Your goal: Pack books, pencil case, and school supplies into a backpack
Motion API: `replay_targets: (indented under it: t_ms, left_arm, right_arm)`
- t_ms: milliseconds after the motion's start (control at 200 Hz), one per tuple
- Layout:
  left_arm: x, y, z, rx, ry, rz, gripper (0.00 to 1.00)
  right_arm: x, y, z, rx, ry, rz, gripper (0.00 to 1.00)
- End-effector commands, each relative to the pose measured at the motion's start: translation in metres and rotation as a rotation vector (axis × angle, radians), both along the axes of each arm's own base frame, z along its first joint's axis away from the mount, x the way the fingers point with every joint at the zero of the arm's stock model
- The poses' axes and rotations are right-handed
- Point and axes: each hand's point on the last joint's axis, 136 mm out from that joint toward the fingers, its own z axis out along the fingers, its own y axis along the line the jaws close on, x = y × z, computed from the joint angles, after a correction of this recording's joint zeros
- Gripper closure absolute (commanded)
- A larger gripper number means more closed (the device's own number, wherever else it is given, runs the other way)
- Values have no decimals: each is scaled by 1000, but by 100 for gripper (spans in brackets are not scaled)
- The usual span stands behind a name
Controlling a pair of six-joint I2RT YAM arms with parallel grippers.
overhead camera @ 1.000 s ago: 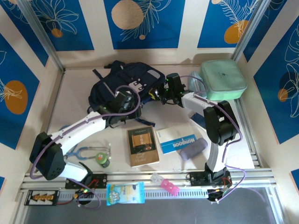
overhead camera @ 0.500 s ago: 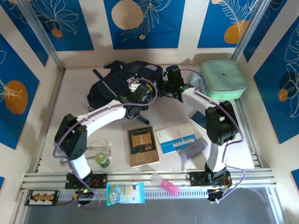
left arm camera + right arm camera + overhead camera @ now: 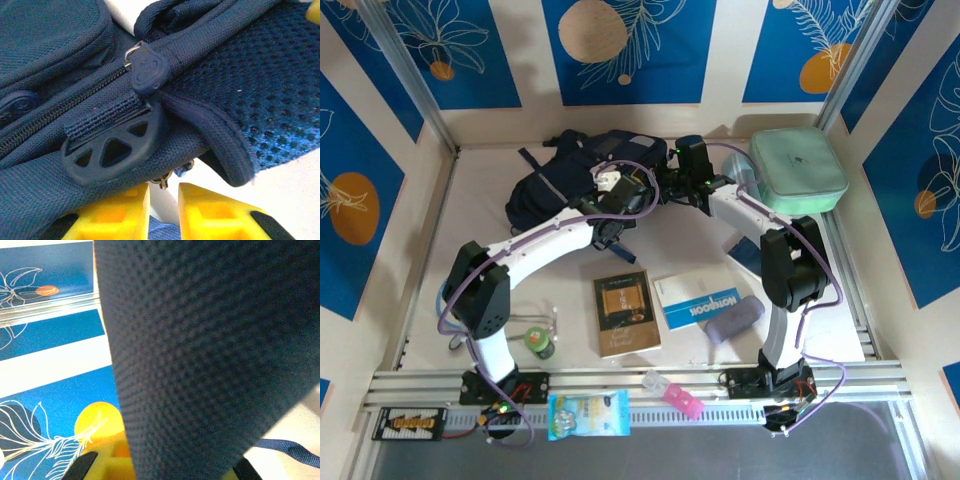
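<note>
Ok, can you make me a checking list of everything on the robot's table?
Surface: white table, partly bare.
Job's things: navy backpack at the back; brown book and NOTEBOOK book flat in front, unpacked.
Clutter: purple case by NOTEBOOK book; mint-green case back right; pink item, blue packet on front rail.
Tools: left tool at backpack's edge, fingers nearly together, grip unclear; right tool shut on backpack mesh.
Cables: purple cables loop along both arms.
Surroundings: blue leaf-print walls.

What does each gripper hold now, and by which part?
The right gripper clamps the backpack by its mesh panel. The left gripper sits narrow at a small metal piece; its hold cannot be told.
</note>
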Motion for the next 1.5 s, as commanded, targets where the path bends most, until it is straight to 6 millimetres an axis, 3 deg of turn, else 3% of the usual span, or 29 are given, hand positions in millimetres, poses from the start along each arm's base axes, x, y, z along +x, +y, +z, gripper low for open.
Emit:
replay_targets:
  t_ms: [0, 425, 1055, 1260, 1495]
  left_arm:
    - [1, 12, 6, 32, -18, 47, 82]
    - [15, 6, 2, 16, -15, 28, 79]
    - [26, 16, 8, 53, -44, 73, 88]
    - [13, 22, 8, 31, -20, 64, 100]
    - [-28, 38, -11, -3, 101, -12, 100]
  right_arm:
    - [2, 10, 44, 77, -87, 53, 96]
    - [0, 11, 40, 83, -74, 62, 96]
    - [-11, 12, 39, 89, -88, 80, 98]
    - [-2, -2, 37, 32, -109, 38, 98]
    - [13, -30, 18, -66, -112, -29, 98]
